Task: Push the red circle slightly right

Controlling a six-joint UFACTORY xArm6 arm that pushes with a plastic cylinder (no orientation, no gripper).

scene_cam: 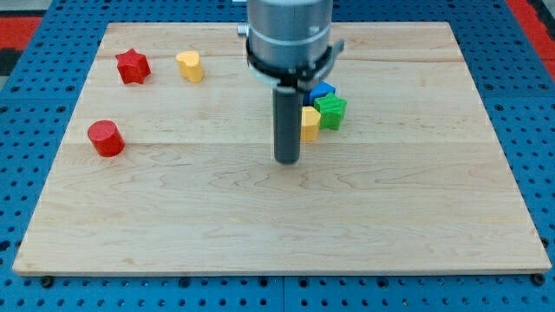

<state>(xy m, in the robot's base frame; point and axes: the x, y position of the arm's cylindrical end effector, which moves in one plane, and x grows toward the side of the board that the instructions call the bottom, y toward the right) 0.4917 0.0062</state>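
The red circle (106, 138) sits near the board's left edge, below the red star (132, 66) and yellow heart (189, 66), with nothing touching it. My tip (287, 160) is well to its right at mid-board, just left of the yellow (310, 124), green (330, 111) and blue (322, 90) blocks; there is no claw to open or close, only the rod. I judge the push not yet begun: the tip must first get round to the circle's left side.

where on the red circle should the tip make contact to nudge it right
Meet the red circle on its flat-topped round side wall at the view's left, centred so it will likely not roll off sideways. My tip now sits far to its right, near the yellow block, so it must circle round.
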